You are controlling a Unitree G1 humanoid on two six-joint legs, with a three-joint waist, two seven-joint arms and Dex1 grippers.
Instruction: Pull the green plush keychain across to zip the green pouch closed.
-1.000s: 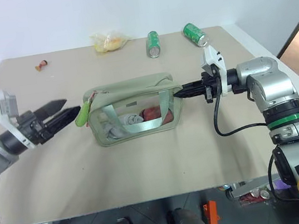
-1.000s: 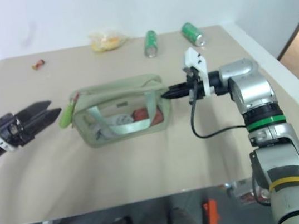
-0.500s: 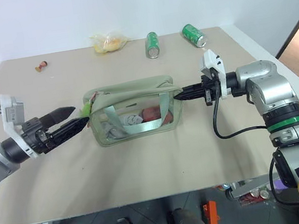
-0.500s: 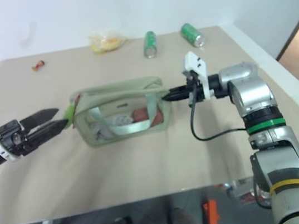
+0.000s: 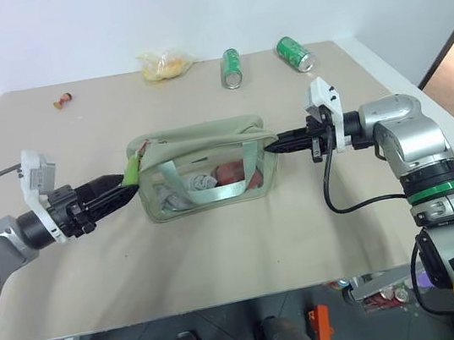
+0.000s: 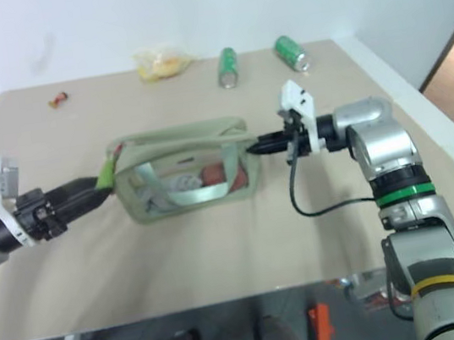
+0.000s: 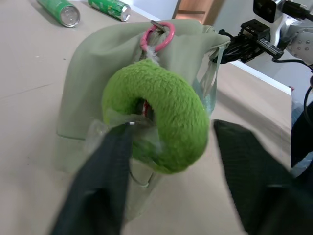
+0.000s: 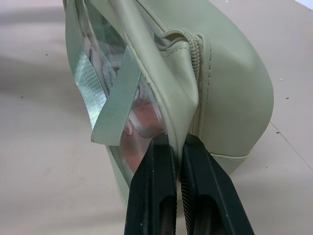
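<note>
Straddling the green plush keychain (image 7: 161, 117) unclamped, the left claw (image 7: 171, 161) could slip off, while the right claw (image 8: 177, 152) pinches the green pouch (image 5: 198, 144).

Beige table (image 5: 222, 248), white wall (image 5: 186, 9)

Bare beige tabletop (image 5: 223, 256) lies open before the pale sage-green fabric pouch (image 5: 198, 144); two green drink cans (image 5: 232, 67) and a yellow plastic bag (image 5: 165, 63) stand well behind.
</note>
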